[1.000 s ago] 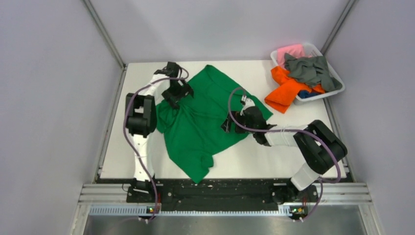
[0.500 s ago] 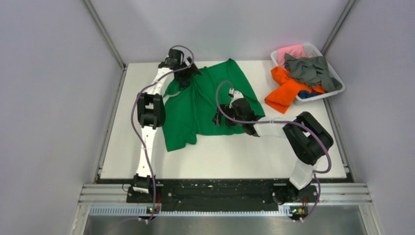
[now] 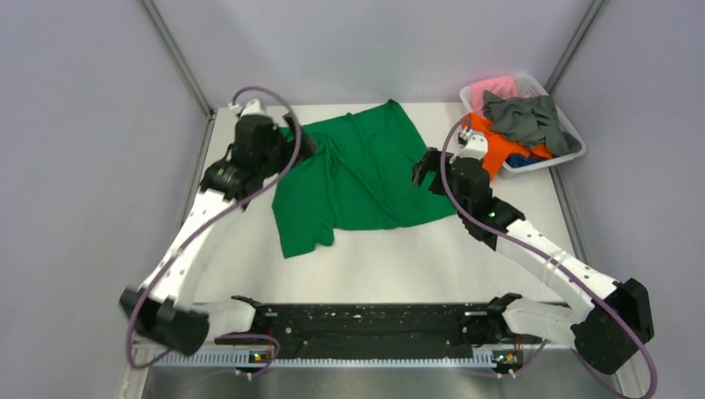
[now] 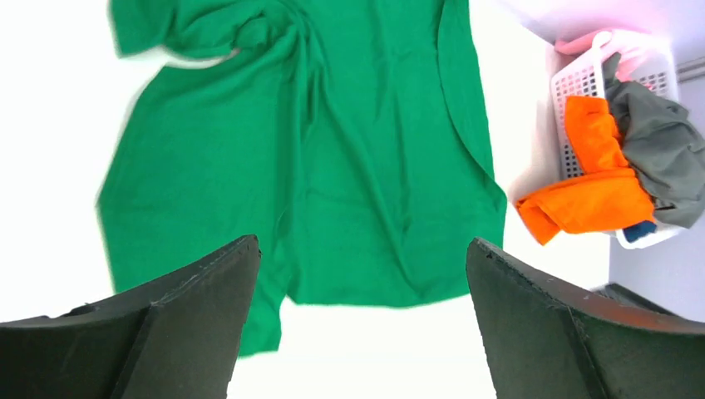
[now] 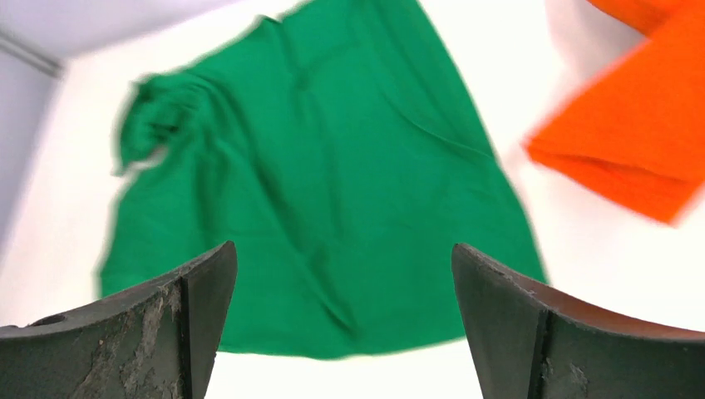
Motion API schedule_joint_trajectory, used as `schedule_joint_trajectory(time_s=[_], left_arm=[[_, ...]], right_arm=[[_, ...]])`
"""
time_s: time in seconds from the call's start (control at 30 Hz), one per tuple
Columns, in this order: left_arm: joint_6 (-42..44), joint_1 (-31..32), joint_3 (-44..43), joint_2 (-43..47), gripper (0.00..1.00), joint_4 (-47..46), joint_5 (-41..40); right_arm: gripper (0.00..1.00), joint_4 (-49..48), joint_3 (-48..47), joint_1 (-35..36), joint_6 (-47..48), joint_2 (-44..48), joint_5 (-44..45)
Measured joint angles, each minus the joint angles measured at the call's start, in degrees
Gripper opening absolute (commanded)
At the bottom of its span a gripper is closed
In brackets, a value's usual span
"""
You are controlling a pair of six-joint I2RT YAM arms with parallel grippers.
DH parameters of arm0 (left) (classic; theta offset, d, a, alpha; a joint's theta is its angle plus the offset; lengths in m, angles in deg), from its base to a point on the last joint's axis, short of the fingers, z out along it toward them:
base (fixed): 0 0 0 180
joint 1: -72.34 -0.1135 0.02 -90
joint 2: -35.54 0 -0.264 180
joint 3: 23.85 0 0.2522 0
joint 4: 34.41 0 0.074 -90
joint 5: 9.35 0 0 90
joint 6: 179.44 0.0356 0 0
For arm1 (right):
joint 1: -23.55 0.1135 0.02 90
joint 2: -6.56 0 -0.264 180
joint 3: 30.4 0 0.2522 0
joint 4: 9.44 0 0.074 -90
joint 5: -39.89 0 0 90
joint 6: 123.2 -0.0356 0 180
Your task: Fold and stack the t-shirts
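White table (image 3: 416,266), creased green t-shirt (image 3: 357,174)

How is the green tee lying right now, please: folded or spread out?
Spread out: the green tee lies open and mostly flat on the table, wrinkles bunched at its far-left corner.

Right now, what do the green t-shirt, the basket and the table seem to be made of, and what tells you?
The green t-shirt: soft matte cloth; it wrinkles and lies limp. The basket: probably white plastic; stiff wall with moulded lattice holes. The table: smooth, hard white surface; material unclear.
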Motion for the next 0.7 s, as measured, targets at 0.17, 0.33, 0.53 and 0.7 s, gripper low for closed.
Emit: schedule_joint_trajectory(time_s=[0.17, 0.33, 0.53, 0.7], left_arm=[[-5.46, 1.57, 20.33, 19.04, 0.99, 3.08, -7.54], [-10.69, 1.73, 35.34, 14.69, 0.95, 13.42, -8.7], [-13.44, 1.73, 40.94, 13.55, 0.82, 12.74, -7.13], [-14.36, 1.73, 41.38, 6.6, 0.68, 7.58, -5.99]], right_arm=[[0.99, 15.17, 1.36, -2.32, -2.1, 1.01, 3.41], [0.99, 23.87, 3.26, -2.64, -3.1, 1.84, 5.16], [0.98, 26.58, 3.19, -2.89, -3.13, 1.36, 5.16], [0.98, 28.09, 3.17, -2.89, -3.08, -0.46, 4.59]])
